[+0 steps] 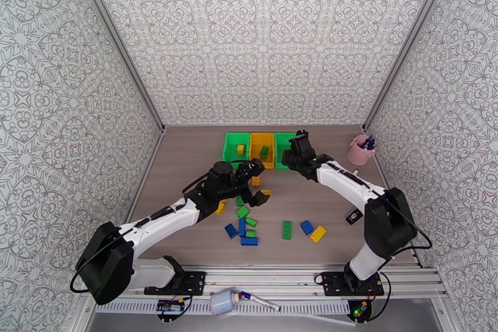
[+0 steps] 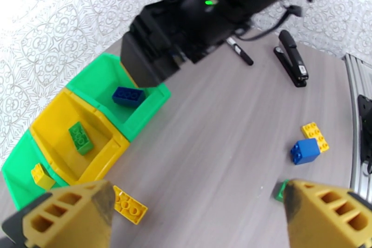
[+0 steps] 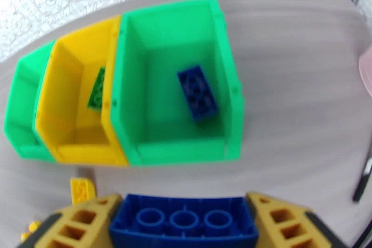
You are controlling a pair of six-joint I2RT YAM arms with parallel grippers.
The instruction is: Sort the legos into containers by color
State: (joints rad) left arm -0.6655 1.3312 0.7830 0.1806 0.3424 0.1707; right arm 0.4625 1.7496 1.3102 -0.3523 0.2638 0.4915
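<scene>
Your right gripper is clamped on a blue lego, whose hollow underside is turned toward the wrist camera. It hangs just short of the near wall of the right green bin. That bin makes sense as the target: one blue brick lies on its floor, so blue is being collected there. The yellow bin in the middle holds a green brick, and the left green bin holds a yellow brick. Bin colour doesn't match brick colour, so go by what's inside. You'll likely need to carry the held lego forward over the rim before letting go, or it could drop onto the tabletop in front of the bin.

Your left gripper is wide open and empty. It sits well above the tabletop with a flat yellow lego in view just beside one finger, which is probably your next pick. The loose legos lie scattered between the arm bases and the bins, so most of the sorting looks to be ahead of you.
</scene>
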